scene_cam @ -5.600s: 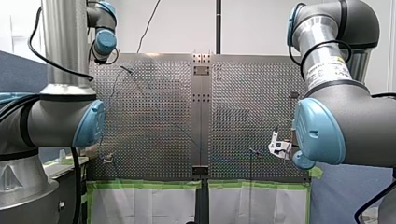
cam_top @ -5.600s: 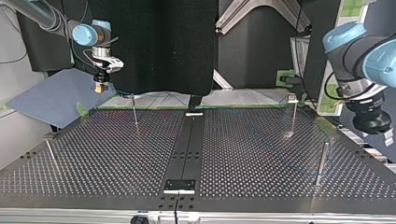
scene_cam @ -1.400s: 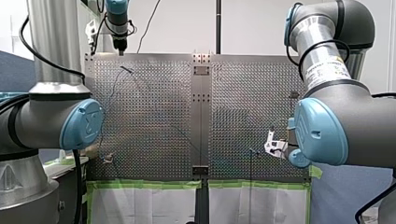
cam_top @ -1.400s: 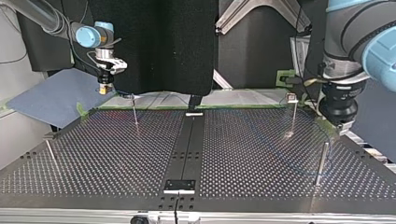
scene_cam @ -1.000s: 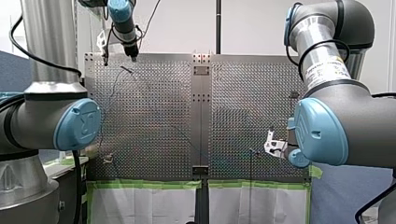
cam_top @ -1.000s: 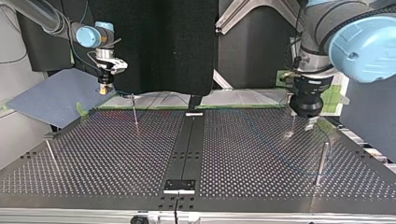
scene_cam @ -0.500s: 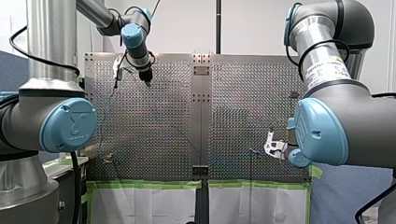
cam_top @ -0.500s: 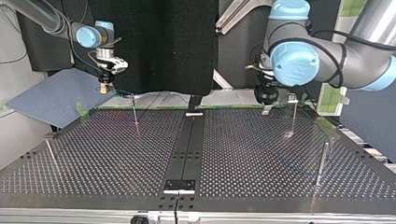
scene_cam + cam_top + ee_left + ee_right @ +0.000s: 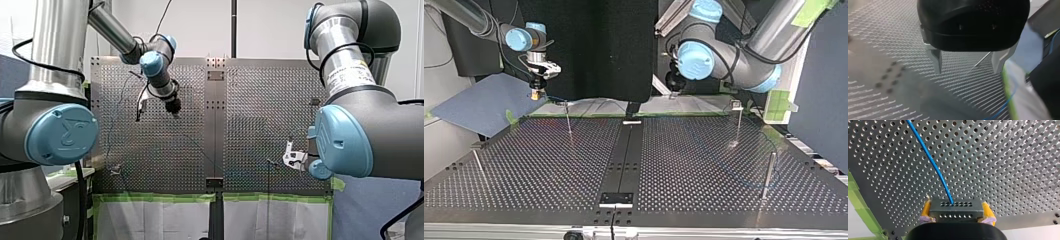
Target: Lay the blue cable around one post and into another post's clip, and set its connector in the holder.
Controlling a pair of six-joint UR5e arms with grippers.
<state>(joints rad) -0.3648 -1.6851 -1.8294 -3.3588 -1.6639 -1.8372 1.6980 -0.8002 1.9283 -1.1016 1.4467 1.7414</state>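
Toward the table's [image 9: 260, 100] centre the left gripper [image 9: 173, 108] is swung in from a corner, wide and empty. Connector [image 9: 955, 207] is clamped by the right gripper [image 9: 534, 95] at the edge; blue cable [image 9: 930, 160] pickup is judged next.

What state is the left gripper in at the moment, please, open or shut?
Open. In the left wrist view the two metal fingers of the left gripper stand well apart, nothing held between them.
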